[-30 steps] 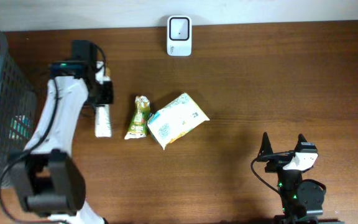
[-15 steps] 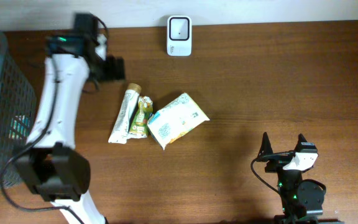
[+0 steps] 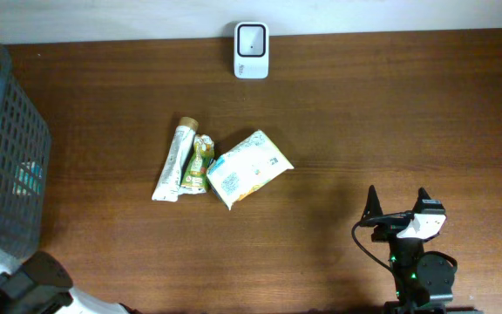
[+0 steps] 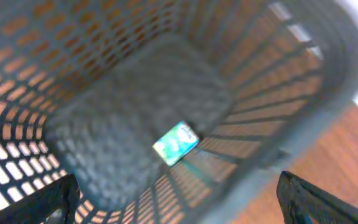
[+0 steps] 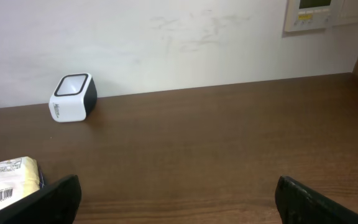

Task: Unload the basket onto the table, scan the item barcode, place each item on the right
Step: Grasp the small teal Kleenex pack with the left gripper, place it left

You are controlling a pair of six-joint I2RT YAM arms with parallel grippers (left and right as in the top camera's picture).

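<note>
The left hand (image 4: 179,200) hangs over the basket (image 4: 303,93) at the left edge of the counter (image 3: 390,113), its fingers spread wide with nothing between them. A small green-and-white pack (image 4: 175,142) lies on the basket floor. The right hand (image 5: 185,202), equally wide and empty, sits near right. At mid-counter lie a tube (image 3: 172,160), a pouch (image 3: 197,164) touching it, and just right a packet (image 3: 249,168) with its barcode showing. The scanner (image 3: 252,51) stands at the far edge.

Matt brown wood table (image 3: 364,131), grey plastic mesh basket (image 3: 7,157), glossy white scanner (image 3: 251,39)
</note>
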